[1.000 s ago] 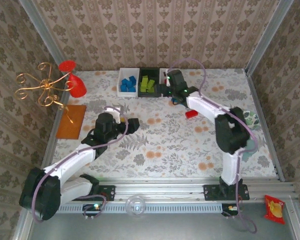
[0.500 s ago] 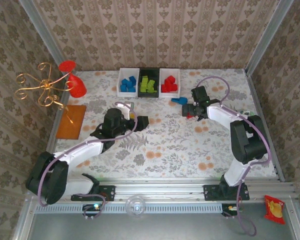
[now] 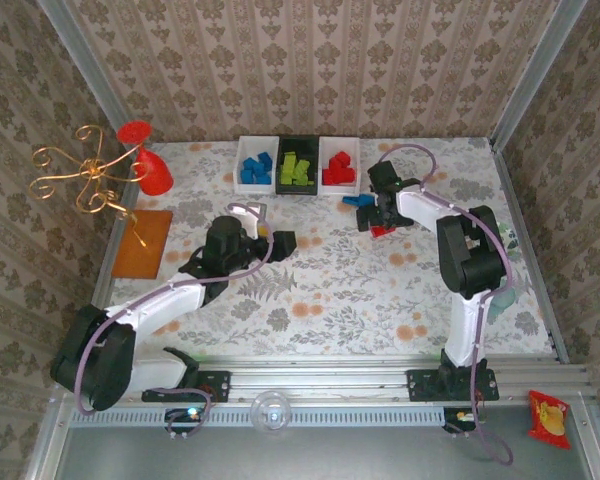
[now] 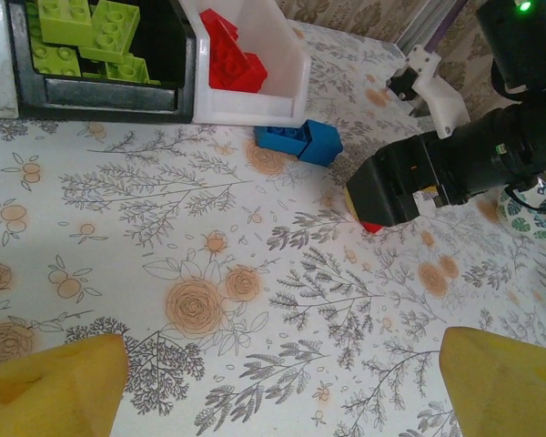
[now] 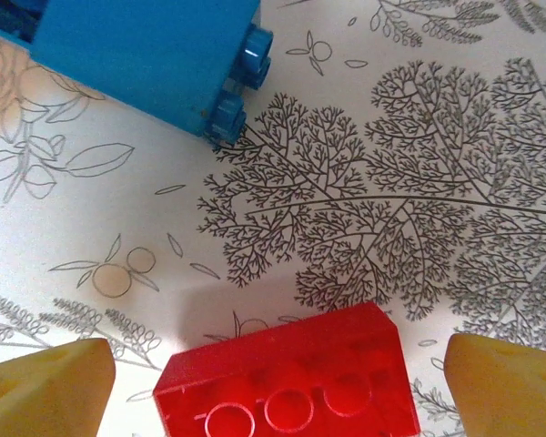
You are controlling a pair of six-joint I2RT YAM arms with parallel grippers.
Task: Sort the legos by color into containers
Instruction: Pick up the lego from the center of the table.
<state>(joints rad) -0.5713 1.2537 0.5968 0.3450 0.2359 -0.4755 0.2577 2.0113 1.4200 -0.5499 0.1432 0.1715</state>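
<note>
Three bins stand in a row at the back: a white bin (image 3: 253,165) with blue legos, a black bin (image 3: 297,167) with green legos (image 4: 91,32), and a white bin (image 3: 338,165) with red legos (image 4: 232,59). Three legos lie loose on the table, two blue bricks (image 3: 358,201) (image 4: 300,139) (image 5: 146,50) and a red brick (image 3: 383,231) (image 5: 291,382). My right gripper (image 3: 380,217) (image 5: 278,391) hangs low and open, its yellow fingertips (image 5: 45,387) on either side of the red brick and apart from it. My left gripper (image 3: 280,242) (image 4: 278,391) is open over bare cloth.
A red goblet (image 3: 155,172) and a gold wire ornament (image 3: 80,175) stand at the far left, with an orange mat (image 3: 142,242) in front of them. A teal bowl (image 3: 502,235) sits behind the right arm. Patterned walls rim the table.
My right gripper left the right-hand bin, swung out to the right, then came back left and down over the red brick. The left gripper shifted slightly right, then held still.
</note>
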